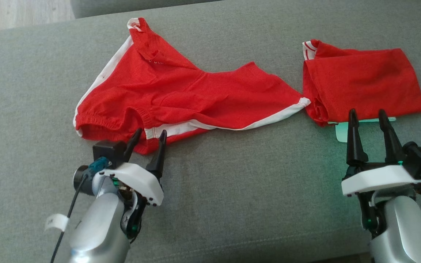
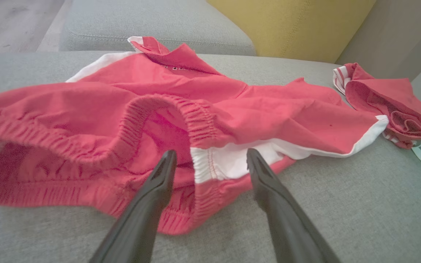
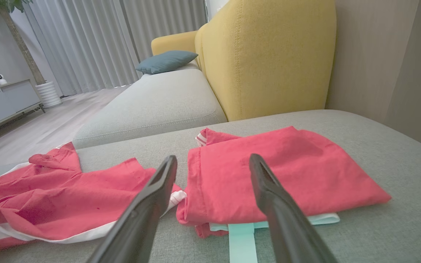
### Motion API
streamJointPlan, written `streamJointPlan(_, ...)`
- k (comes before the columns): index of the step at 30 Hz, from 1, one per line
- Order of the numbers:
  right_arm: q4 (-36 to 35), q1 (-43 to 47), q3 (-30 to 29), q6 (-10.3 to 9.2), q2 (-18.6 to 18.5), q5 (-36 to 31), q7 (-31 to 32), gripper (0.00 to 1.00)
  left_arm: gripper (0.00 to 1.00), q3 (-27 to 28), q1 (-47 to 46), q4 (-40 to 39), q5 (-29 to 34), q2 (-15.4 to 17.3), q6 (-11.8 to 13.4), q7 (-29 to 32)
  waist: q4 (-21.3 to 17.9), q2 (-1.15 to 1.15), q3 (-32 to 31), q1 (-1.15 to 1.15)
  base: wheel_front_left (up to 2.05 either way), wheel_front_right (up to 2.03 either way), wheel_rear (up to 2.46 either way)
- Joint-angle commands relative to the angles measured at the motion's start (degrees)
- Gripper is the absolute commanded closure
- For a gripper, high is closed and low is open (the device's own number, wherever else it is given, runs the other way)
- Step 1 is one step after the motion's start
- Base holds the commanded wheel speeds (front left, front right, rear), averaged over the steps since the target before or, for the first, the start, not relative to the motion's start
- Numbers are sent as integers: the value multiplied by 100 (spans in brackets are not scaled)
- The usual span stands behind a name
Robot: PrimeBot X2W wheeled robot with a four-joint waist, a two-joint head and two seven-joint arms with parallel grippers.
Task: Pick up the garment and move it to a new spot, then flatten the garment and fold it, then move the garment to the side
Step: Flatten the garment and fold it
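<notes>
The red shorts (image 1: pixel 181 95) lie rumpled and unfolded across the grey sofa cushion (image 1: pixel 232 182). The left gripper (image 1: pixel 151 131) sits at their waistband, jaws spread wide, gripping nothing. The right gripper (image 1: pixel 366 112), jaws equally wide and empty, hovers beside a folded red garment (image 1: pixel 364 84).

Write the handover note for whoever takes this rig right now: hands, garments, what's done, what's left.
Left hand: open, holding nothing, fingers either side of the waistband of the red shorts.
Right hand: open, holding nothing, at the near edge of the folded red garment.
Things: the shorts lie rumpled and unfolded on the grey cushion. The folded garment lies to their right with a mint strip sticking out from under it.
Done: one garment looks folded and set aside.
Left: grip the shorts, move them, flatten, fold, then put them to the side.
</notes>
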Motion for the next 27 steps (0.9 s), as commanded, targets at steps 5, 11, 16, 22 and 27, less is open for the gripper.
streamJointPlan(5,-196,-204,131,19,-16,47,-68,0,100,102,-330,-18,-90,89,-97,-74,-2,0,37,0,0,0,0)
streamJointPlan(11,-151,-213,178,19,-16,38,-51,0,100,81,-348,-71,-171,81,-147,-121,82,0,13,0,0,0,0)
streamJointPlan(16,-28,-194,332,19,-16,49,61,0,100,197,-204,-366,-149,99,-75,-151,280,0,-119,0,0,0,0)
streamJointPlan(22,386,-121,464,19,-16,226,396,0,100,259,175,-813,-15,170,-23,-155,532,0,-305,0,0,0,0)
streamJointPlan(27,885,-113,539,19,-16,607,683,0,100,246,404,-1041,44,187,-24,-156,681,0,-389,0,0,0,0)
